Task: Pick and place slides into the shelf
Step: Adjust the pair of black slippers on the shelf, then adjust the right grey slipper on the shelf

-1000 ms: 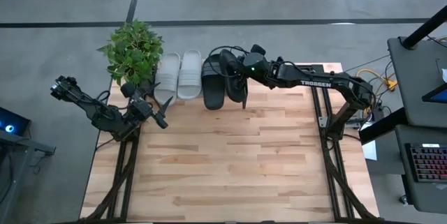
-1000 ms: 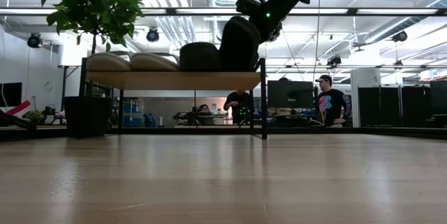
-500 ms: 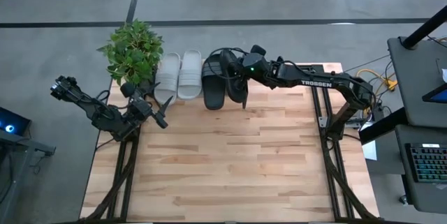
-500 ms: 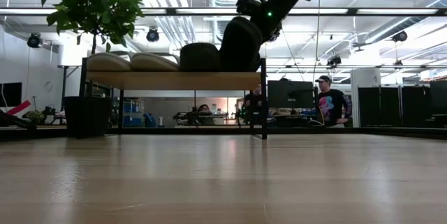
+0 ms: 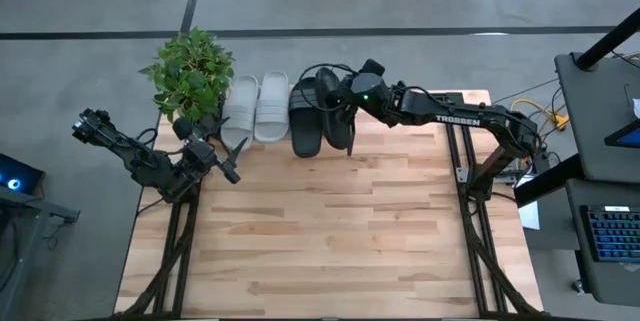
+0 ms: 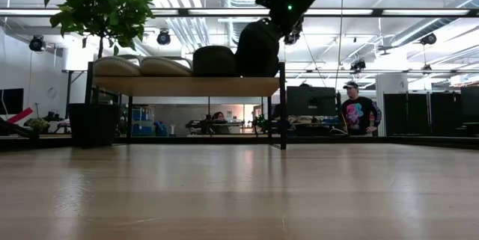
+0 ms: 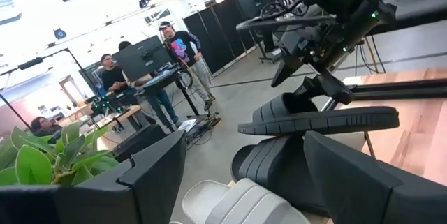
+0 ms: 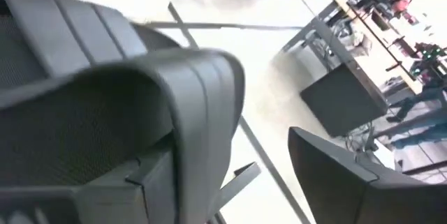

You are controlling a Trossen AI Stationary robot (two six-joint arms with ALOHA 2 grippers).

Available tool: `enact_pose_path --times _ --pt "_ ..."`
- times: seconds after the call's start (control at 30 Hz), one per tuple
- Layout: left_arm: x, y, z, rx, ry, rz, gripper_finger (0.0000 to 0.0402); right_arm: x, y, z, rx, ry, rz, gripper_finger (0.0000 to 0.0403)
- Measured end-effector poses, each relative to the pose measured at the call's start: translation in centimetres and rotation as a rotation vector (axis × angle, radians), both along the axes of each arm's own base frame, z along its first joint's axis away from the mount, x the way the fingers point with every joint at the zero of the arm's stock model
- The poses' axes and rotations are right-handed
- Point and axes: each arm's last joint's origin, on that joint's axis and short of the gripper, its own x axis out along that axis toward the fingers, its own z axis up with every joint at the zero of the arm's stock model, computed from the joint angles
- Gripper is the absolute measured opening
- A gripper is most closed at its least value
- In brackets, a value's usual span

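Note:
On the shelf (image 6: pixel 187 85) at the table's far edge lie two light grey slides (image 5: pixel 240 109) (image 5: pixel 272 107) and a black slide (image 5: pixel 306 121), all flat. A second black slide (image 5: pixel 335 116) stands tilted on its long edge at the shelf's right end and leans against the flat black one. My right gripper (image 5: pixel 342 97) hovers open at this tilted slide's far upper part, its strap (image 8: pixel 188 91) close against one finger. My left gripper (image 5: pixel 232 164) waits open near the table's left edge, pointing level toward the shelf. My right gripper comes at the tilted black slide's strap (image 8: pixel 188 91) slanting down from the table's right. Its fingers are spread, one (image 8: pixel 126 182) beneath the strap and one (image 8: pixel 349 175) well clear. I cannot tell whether the near finger touches the strap.
A potted plant (image 5: pixel 190 71) stands at the shelf's left end, close to my left arm. The wooden tabletop (image 5: pixel 330 231) stretches bare toward the near edge. People stand at desks in the room beyond the table.
My right gripper has opened and let go of the tilted black slide's strap. The slide stays where it was, on its edge, leaning on the other black slide.

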Motion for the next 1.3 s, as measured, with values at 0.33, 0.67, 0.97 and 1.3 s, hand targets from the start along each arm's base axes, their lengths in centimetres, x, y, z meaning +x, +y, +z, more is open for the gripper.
enact_pose_path --times 0.33,0.67,0.97,1.3 --pt "0.3 -0.2 0.2 -0.024 -0.036 0.001 0.0274 -1.6 0.7 3.0 -0.043 -0.071 0.047 0.0229" --pt "0.6 -0.4 0.4 -0.051 -0.083 -0.068 0.0274 -2.0 1.4 3.4 0.027 -0.151 0.151 0.0224" --pt "0.8 -0.6 0.2 -0.041 -0.068 -0.068 0.0274 0.2 0.6 0.6 0.031 -0.102 0.123 0.0224" --pt "0.7 -0.5 0.2 -0.039 -0.067 -0.066 0.0274 -0.5 1.1 2.4 0.008 -0.15 0.134 0.0224"
